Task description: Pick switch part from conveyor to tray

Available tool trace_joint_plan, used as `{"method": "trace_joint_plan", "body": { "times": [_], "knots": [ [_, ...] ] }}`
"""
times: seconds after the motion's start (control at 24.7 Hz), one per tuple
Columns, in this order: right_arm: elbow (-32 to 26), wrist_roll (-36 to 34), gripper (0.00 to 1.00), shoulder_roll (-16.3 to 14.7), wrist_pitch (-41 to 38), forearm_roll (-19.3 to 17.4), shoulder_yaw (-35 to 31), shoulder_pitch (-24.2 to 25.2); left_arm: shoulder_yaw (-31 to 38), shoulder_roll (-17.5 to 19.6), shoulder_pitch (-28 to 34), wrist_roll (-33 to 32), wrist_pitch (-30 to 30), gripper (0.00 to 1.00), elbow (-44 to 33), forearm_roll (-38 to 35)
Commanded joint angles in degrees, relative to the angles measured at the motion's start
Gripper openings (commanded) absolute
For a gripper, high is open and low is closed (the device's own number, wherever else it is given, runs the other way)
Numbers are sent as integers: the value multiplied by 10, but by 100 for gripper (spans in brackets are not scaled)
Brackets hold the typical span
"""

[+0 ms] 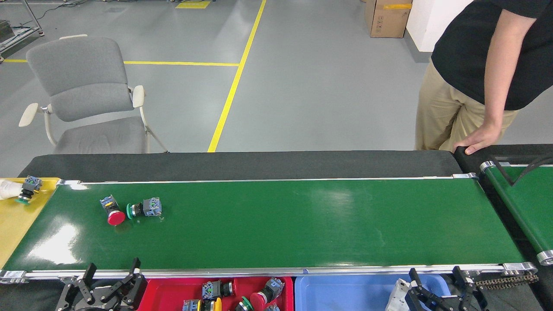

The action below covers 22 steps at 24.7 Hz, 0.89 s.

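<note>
Both our pincers, left gripper [110, 283] and right gripper [440, 285], hang spread and empty below the conveyor [276, 224]; several switch parts lie in the red tray [149, 298] beside our left, while red-capped switch part [111, 210] and green-capped switch part [144, 208] remain uncollected beyond it.

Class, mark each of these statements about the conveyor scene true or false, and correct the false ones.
1. Two switch parts lie on the glossy dark-green conveyor belt: a red-capped switch part and a green-capped switch part. True.
2. The red plastic tray is empty. False: it holds several switch parts.
3. The left end effector grips a switch part. False: it is open and holds nothing.
4. A person's hand rests beyond the belt's far right corner. True.
</note>
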Motion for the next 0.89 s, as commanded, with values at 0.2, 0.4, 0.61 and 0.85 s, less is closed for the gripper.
{"method": "trace_joint_plan", "body": {
  "times": [0.2,0.4,0.61,0.85],
  "knots": [
    [-6,-3,100,-1,0,-2,-4,-12,0,66,-181,3,12,100,211,-3],
    [-6,-3,100,-1,-15,-3,-3,-13,0,109,-236,7,25,100,325,-1],
    [-7,-1,100,0,-23,-3,-3,-12,9,114,-238,8,37,100,356,2],
    [-6,2,100,0,-27,-3,-2,-15,13,146,-304,41,43,96,448,-1]
  ]
}}
